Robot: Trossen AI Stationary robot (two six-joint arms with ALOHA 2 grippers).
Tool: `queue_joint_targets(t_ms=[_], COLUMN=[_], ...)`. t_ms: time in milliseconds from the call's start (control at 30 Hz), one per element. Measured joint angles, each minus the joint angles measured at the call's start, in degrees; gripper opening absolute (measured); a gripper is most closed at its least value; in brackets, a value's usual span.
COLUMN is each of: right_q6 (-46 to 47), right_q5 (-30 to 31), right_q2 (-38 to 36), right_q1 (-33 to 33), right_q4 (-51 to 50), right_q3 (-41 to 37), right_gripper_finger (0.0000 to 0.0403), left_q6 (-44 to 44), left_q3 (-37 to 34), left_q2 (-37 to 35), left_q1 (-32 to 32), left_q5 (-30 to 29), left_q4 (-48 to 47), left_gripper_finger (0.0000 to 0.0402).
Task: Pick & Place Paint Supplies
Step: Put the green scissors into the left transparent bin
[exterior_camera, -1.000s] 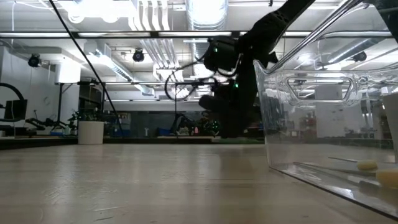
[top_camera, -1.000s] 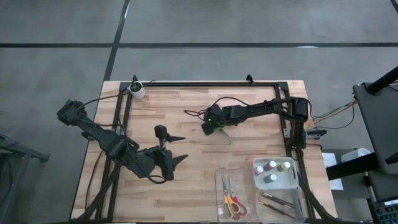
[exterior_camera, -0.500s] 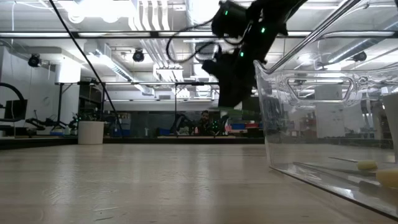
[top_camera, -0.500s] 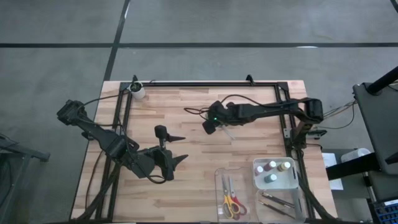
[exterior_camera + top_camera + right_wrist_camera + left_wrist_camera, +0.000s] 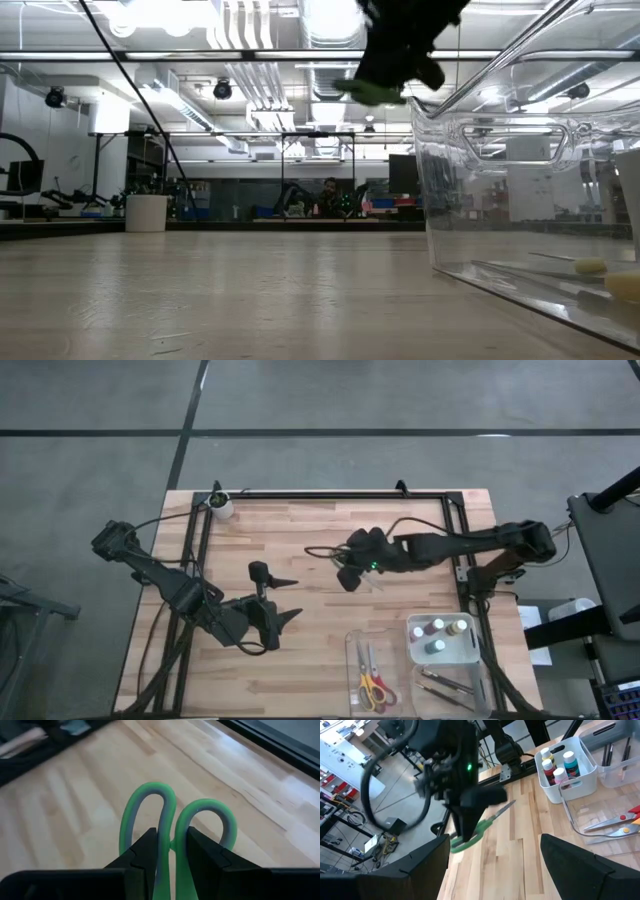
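Note:
My right gripper (image 5: 349, 577) hangs over the middle of the table, shut on the green-handled scissors (image 5: 470, 839). Their metal blades (image 5: 503, 808) stick out to one side, and the green loops also show high in the low view (image 5: 372, 92). The clear tray (image 5: 355, 650) at the near right edge holds two more scissors (image 5: 372, 682) with yellow and red handles; beside it are a clear bin with brushes (image 5: 445, 682) and a white bin with the paint bottles (image 5: 440, 630). My left gripper (image 5: 290, 598) waits open, high over the table's near left part. My right gripper pinches the green scissors between its two fingers (image 5: 145, 851) where the two handle loops meet (image 5: 169, 822). It comes from above, pointing down. The scissors are lifted clear of the table and lie roughly level, the blades reaching out sideways from the fingers.
A small white cup (image 5: 220, 506) stands at the far left corner beside the black frame rail (image 5: 330, 493). Bare wood (image 5: 300, 530) lies between the two arms and the tray. A cable (image 5: 320, 550) loops off my right wrist.
My right gripper, shut on the green scissors, has risen well above the table and drifted a little toward the near right. The scissors left the wood and now hang clear under it. The right arm has drawn back a little toward the table's right edge.

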Motion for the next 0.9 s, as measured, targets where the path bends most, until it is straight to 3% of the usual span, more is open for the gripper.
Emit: queue_joint_targets(t_ms=[467, 900], right_q6=[-2.4, 10.0], right_q5=[-0.1, -0.5], right_q2=[-5.8, -5.6], right_q1=[13.3, 22.7], right_q4=[1.1, 4.0], right_q3=[0.3, 3.2], right_gripper_finger=[0.0086, 0.0086], left_q6=[0.0, -0.1], left_q3=[0.0, 0.0], left_q2=[0.0, 0.0], left_q1=[0.0, 0.0], left_q5=[0.0, 0.0], left_q4=[0.0, 0.0], left_gripper_finger=[0.0314, 0.0314])
